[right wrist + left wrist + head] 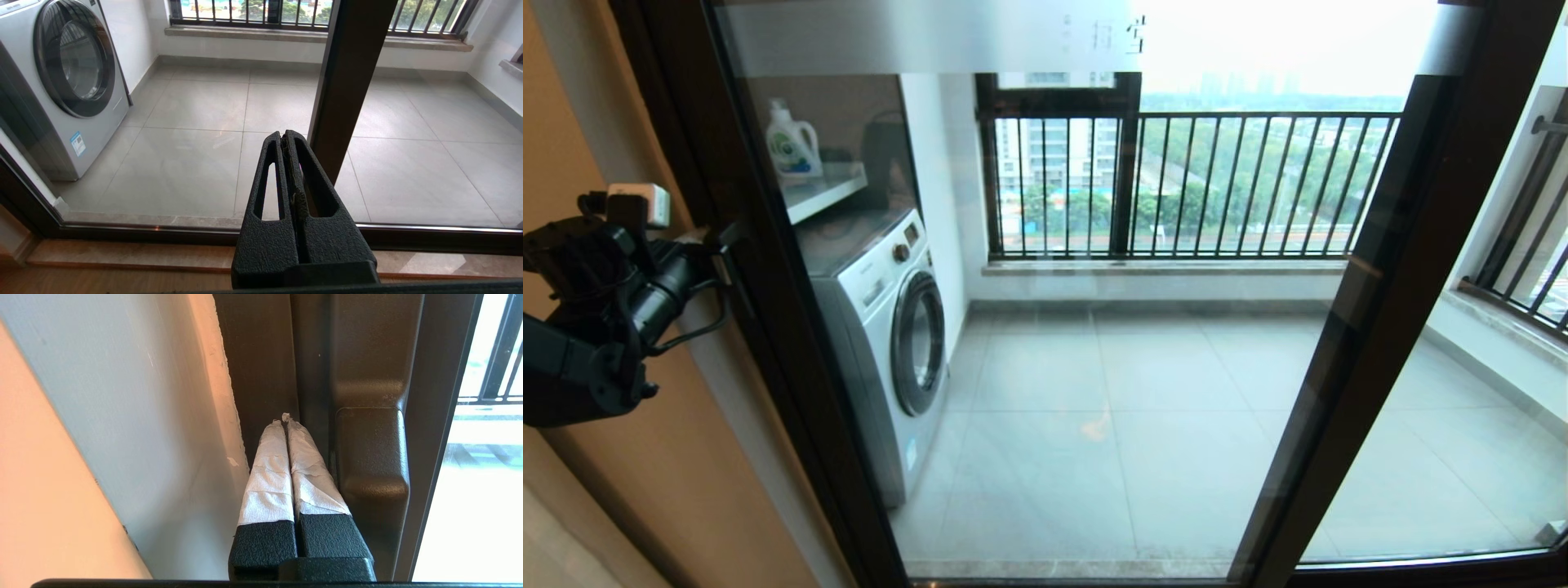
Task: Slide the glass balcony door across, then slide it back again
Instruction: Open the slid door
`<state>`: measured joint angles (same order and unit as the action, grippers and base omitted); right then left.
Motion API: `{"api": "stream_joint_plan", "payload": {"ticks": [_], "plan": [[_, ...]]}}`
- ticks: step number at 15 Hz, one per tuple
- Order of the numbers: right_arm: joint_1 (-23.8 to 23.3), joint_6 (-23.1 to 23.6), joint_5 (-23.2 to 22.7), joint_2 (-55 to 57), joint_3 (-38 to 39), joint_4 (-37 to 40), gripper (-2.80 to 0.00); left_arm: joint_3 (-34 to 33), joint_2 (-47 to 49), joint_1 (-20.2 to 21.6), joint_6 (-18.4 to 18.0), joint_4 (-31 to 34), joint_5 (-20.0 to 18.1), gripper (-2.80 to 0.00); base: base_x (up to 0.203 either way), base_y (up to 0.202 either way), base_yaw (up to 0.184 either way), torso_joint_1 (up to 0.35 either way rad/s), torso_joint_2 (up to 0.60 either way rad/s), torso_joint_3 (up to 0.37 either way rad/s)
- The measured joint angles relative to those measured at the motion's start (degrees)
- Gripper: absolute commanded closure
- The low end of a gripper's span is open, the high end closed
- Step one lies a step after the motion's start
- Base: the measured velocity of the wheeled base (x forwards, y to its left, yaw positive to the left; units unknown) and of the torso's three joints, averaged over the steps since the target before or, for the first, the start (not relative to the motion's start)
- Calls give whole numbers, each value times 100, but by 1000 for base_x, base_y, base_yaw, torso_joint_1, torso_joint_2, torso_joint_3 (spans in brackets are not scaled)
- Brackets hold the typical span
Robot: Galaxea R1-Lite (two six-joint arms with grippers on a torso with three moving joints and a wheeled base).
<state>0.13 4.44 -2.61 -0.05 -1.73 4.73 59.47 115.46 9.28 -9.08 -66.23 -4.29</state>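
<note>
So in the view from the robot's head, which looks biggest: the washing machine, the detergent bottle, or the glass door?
1. glass balcony door, filling most of the view
2. washing machine
3. detergent bottle, far the smallest

The door stands nearest the camera, which exaggerates its lead.

Daylight floods in ahead of my gripper — sky blown out, frame edges bowed, interior wall dim.

Your head view cuts the door (1029, 327) off above its frosted band, whose characters (1119, 34) are too faint to read. The left gripper (723, 245) hides its fingertips against the frame there.
</note>
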Motion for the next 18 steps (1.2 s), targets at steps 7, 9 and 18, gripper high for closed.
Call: {"api": "stream_joint_plan", "payload": {"ticks": [7,9,18], "plan": [[0,-1,-2,0,-2,0,0,-132,-64,-2,-10,-16,3,0,0,0,0,0,0,0],[2,-1,-2,0,-5,0,0,-143,-81,-2,-10,-6,5,0,0,0,0,0,0,0],[1,-1,0,0,0,0,0,-110,-85,-5,-12,16,16,0,0,0,0,0,0,0]]}}
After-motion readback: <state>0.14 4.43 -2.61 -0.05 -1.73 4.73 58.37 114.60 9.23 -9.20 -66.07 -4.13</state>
